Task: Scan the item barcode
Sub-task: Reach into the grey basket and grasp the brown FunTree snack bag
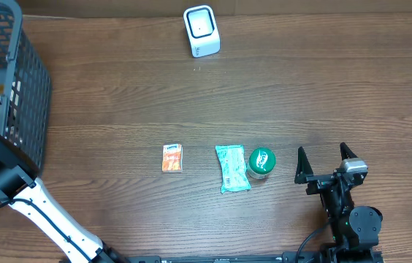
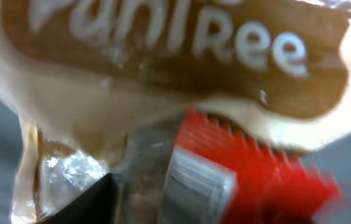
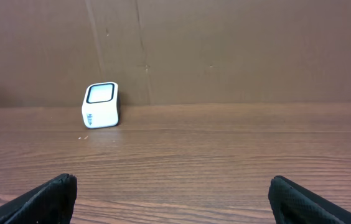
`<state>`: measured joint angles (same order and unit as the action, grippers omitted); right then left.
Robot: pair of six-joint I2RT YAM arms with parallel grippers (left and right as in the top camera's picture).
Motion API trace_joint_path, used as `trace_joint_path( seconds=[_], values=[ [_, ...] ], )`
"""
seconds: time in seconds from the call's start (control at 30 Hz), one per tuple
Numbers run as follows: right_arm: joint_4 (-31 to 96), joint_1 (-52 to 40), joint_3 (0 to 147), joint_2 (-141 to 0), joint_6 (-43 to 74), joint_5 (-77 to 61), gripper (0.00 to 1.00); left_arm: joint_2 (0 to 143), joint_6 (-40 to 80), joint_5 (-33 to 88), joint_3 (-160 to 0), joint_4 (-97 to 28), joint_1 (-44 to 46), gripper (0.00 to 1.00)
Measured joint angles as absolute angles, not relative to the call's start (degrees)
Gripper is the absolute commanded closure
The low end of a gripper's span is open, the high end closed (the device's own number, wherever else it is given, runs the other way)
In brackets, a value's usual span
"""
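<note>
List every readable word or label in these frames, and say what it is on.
"aniRee", start cut off: brown packet, left wrist view.
Too small to read: print on orange packet, teal packet, green lid, scanner.
Blurred: grey label on red packet.

Black mesh basket [image 1: 31,80] at the wooden table's [image 1: 118,95] far-left corner; orange packet [image 1: 172,158], teal pouch [image 1: 232,169], green-lidded jar [image 1: 261,162] mid-table

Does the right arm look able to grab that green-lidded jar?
Probably yes. The right gripper is open, and the jar stands close by with only bare table between them. The teal packet lies on its far side.
</note>
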<state>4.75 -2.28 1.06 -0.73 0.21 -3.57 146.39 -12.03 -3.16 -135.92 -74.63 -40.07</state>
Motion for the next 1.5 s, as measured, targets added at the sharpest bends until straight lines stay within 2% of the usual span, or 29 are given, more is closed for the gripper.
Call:
trace_joint_path(
  seconds=[0.03,0.07,0.13,0.23,0.83,1.5],
  values=[
    [4.78,-2.28,1.06,-0.73,0.16,-3.60,0.00,146.41,-11.90,-3.07,-135.92,-74.89,-40.07,0.80],
    [4.75,-2.28,1.06,-0.73,0.19,-3.60,0.00,146.41,-11.94,-2.74,-135.92,-75.24,-40.07,0.84],
    [4.78,-2.28,1.06,-0.73,0.16,-3.60,0.00,146.41,-11.84,-3.01,-135.98,-75.46,-40.07,0.85],
    [4.78,-2.28,1.06,-0.73,0.19,-3.62,0.00,146.41,-11.31,-3.09,-136.14,-75.46,-40.10,0.96],
    [4.78,-2.28,1.06,-0.73,0.19,-3.60,0.00,144.94,-0.16,0.45,-136.00,-74.56,-40.27,0.96],
    [4.75,-2.28,1.06,-0.73,0.19,-3.60,0.00,132.81,6.94,3.90,-135.35,-73.06,-40.23,0.96]
  ],
)
